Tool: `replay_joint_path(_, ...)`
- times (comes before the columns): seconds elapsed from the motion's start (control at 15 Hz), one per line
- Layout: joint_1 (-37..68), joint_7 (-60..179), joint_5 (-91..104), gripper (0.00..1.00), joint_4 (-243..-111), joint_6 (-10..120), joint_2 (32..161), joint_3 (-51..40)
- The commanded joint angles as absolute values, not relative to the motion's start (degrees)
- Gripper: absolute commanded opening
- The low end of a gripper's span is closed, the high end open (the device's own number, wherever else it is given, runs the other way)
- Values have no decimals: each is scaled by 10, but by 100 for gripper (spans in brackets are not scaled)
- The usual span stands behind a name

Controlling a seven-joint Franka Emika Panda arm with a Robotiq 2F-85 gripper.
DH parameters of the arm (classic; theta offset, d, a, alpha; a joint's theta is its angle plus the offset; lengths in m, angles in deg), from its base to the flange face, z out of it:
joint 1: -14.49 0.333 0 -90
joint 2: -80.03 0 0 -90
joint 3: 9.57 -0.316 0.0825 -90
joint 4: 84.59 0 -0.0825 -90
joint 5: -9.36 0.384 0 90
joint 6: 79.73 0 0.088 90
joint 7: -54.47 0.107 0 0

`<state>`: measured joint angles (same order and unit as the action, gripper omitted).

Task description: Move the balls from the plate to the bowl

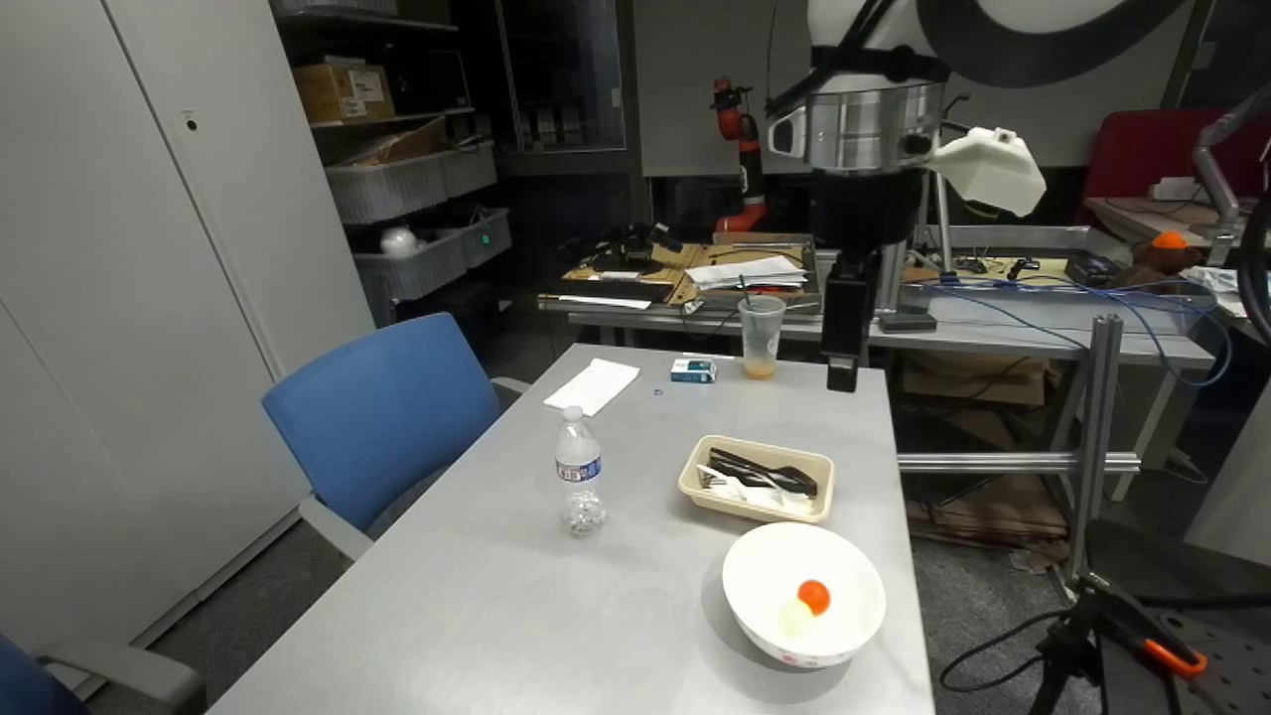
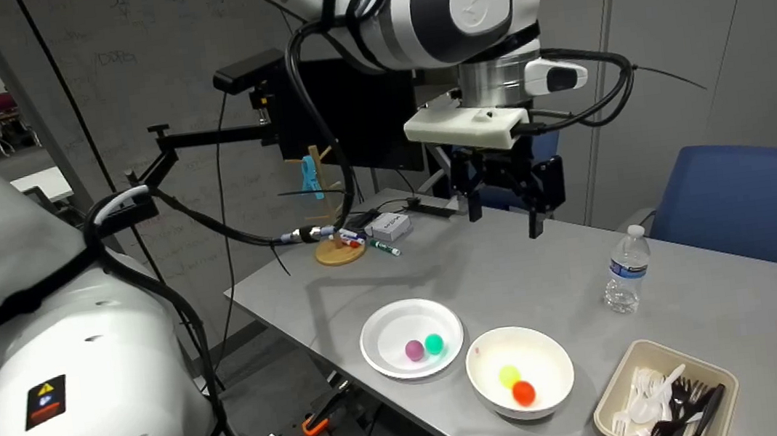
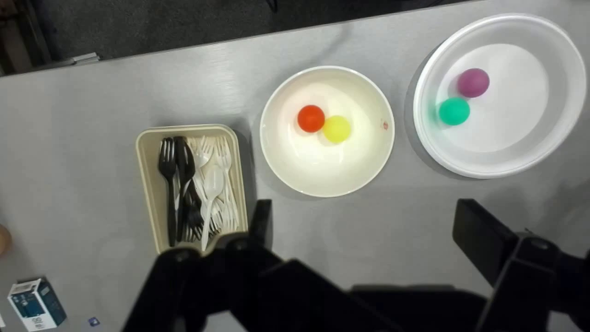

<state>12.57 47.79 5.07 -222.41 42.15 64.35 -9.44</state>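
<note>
My gripper (image 2: 506, 223) hangs well above the table, pointing down, its jaws wide apart. Nothing sits between its fingertips in the wrist view, where the gripper (image 3: 364, 210) has grey tabletop behind it. On the round white plate (image 3: 511, 108) lie a purple ball (image 3: 473, 83) and a green ball (image 3: 454, 111), side by side near one edge. The round white bowl (image 3: 327, 170) stands beside the plate, holding an orange-red ball (image 3: 311, 118) that touches a yellow ball (image 3: 337, 129). Both exterior views show the bowl (image 1: 770, 566); the plate (image 2: 390, 327) appears in only one of them.
A cream tray (image 3: 156, 198) of black and white plastic cutlery is close to the bowl. A water bottle (image 2: 627, 270) stands upright on the table. Further off are a plastic cup (image 1: 761, 333), a small box (image 1: 693, 371) and a wooden stand (image 2: 339, 252). Plate and bowl sit near a table edge.
</note>
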Motion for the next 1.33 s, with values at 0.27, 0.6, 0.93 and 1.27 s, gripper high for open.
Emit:
replay_joint_path(0.27, 148, 463, 86, 100, -2126, 338, 645, -92)
replay_joint_path(0.6, 148, 462, 86, 100, -2123, 336, 655, -92)
replay_joint_path(0.93, 161, 470, 87, 100, -2144, 363, 689, -109)
replay_joint_path(1.27, 172, 468, 93, 100, -2191, 416, 723, -119)
